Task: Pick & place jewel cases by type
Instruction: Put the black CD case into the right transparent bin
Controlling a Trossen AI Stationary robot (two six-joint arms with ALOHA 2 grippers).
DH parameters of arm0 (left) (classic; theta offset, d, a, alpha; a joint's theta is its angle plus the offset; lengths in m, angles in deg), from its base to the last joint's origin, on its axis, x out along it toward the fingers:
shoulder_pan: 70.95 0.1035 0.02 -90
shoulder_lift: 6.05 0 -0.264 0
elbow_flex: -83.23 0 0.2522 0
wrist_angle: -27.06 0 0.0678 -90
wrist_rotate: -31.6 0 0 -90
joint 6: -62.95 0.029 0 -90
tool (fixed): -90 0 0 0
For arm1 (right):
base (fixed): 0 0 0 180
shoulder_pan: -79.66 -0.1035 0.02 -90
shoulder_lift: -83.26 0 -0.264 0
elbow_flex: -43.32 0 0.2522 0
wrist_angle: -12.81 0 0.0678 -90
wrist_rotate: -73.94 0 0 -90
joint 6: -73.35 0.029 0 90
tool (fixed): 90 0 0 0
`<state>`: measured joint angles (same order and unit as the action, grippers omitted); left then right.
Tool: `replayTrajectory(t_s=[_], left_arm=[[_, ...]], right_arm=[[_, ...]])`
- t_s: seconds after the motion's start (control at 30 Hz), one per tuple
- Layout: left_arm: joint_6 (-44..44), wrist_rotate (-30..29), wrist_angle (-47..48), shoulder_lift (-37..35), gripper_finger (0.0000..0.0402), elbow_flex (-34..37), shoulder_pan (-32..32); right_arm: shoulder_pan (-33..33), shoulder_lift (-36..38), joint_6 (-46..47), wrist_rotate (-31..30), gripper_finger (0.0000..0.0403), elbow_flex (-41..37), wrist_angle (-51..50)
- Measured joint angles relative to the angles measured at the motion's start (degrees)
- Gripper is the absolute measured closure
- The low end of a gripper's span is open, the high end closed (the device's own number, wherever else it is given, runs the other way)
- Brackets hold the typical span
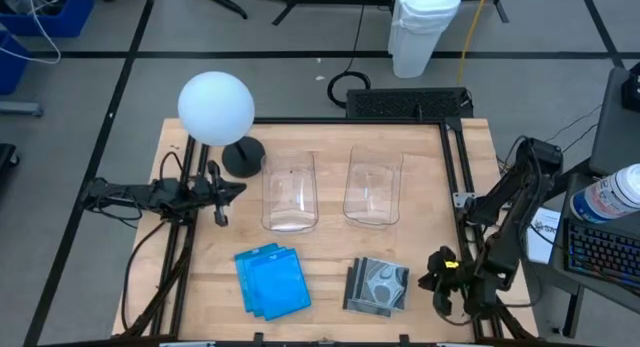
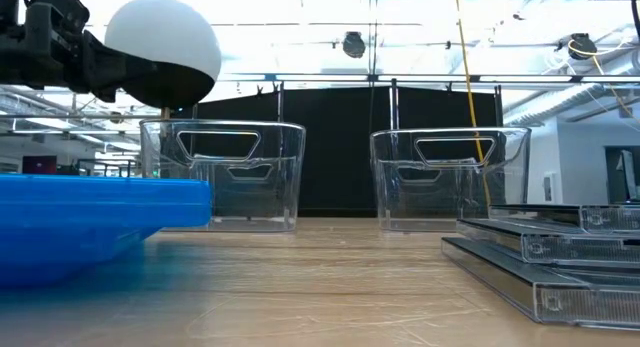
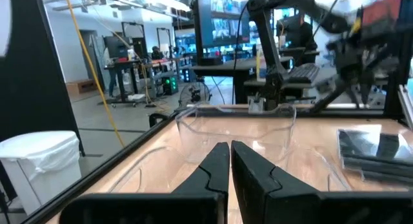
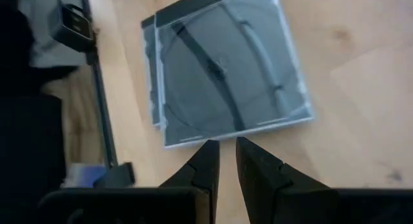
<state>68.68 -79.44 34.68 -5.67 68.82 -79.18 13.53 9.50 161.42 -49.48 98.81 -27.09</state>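
— From above, where do you stand?

— My left gripper (image 1: 220, 219) hangs at nine o'clock on the pale wooden table (image 1: 330, 277), fingers drawn together on nothing, beside the white globe lamp on its black round base (image 1: 216, 109). My right gripper (image 1: 440, 287) sits at four o'clock by the table's edge, just beside the stack of clear square jewel cases with grey-black inserts (image 1: 378, 285). The bright blue square jewel cases (image 1: 272, 280), fanned in a stack, lie at seven o'clock. Two clear rectangular plastic bins (image 1: 288, 193) stand side by side at the centre, toward twelve.

— And from table height?

— The blue cases (image 2: 90, 222) fill the near left, the clear cases (image 2: 545, 252) the near right, both bins (image 2: 222, 175) behind them.

— Your left wrist?

— My left fingers (image 3: 216, 169) nearly touch, holding nothing, pointing across the bins (image 3: 235, 130), with the clear cases (image 3: 374, 150) off to the right.

— Your right wrist?

— My right fingers (image 4: 205, 169) stand close together with a thin gap, gripping nothing, tips just off the edge of the clear cases (image 4: 226, 69).
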Motion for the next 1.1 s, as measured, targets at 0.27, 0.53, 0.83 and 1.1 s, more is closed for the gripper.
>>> replayTrajectory(t_s=[0.27, 0.53, 0.83, 1.1], left_arm=[[0.03, -0.04, -0.48, 0.01, 0.0376, 0.0, -0.01], [-0.27, -0.06, -0.48, 0.01, 0.0376, 0.0, 0.0], [-1.58, -0.04, 0.03, 0.01, 0.0376, 0.0, 0.0], [-2.0, -0.04, 0.48, 0.01, 0.0376, 0.0, 0.0]], right_arm=[[-1.65, 0.16, 4.87, -2.37, 0.036, -13.0, 23.0], [-2.25, 1.25, 6.72, 0.47, 0.036, -17.76, 29.01], [-1.81, 1.25, 19.7, 1.01, 0.0359, -22.01, 29.42], [-1.86, 1.35, 21.23, 2.0, 0.0319, -25.94, 39.52]])
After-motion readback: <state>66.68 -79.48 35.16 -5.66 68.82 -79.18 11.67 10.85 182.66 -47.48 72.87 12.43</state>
